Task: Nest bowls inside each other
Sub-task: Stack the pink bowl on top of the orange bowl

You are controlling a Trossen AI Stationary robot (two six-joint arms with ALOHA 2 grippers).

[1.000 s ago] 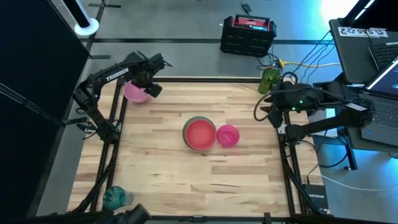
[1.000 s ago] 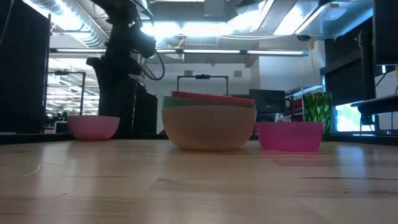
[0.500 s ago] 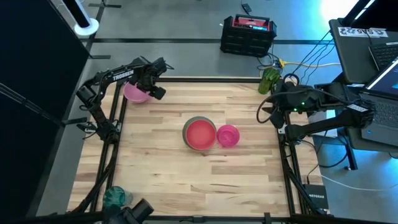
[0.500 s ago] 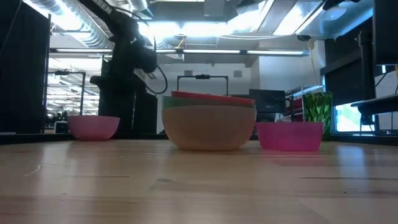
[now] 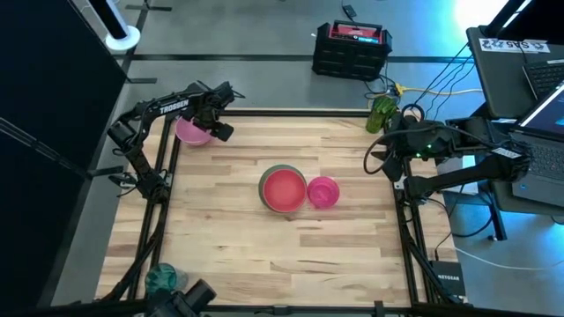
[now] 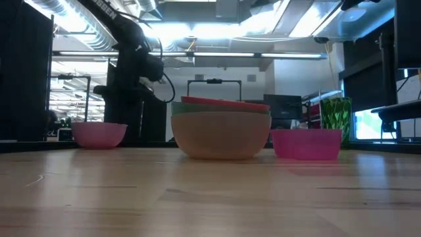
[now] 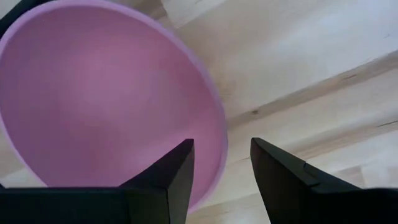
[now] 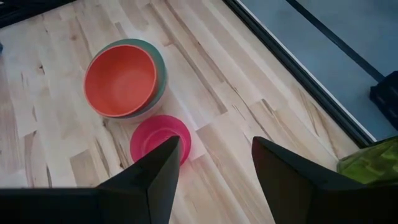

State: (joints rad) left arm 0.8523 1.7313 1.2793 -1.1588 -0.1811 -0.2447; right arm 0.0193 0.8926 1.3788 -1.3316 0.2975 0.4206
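At far left, my left gripper (image 5: 218,123) hung with fingers apart over the pink bowl (image 5: 191,131), straddling its rim. At centre sat the nested stack (image 5: 283,189), red bowl innermost, touching the magenta bowl (image 5: 323,192). At right, my right gripper (image 5: 385,151) waited, fingers apart.

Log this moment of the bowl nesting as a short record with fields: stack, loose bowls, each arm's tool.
stack: red bowl nested in the green bowl and tan bowl, mid-table
loose bowls: magenta bowl beside the stack on its right; pink bowl at the far left corner
left tool: open, fingers astride the pink bowl's rim, not closed on it
right tool: open, at the table's right edge, holding nothing
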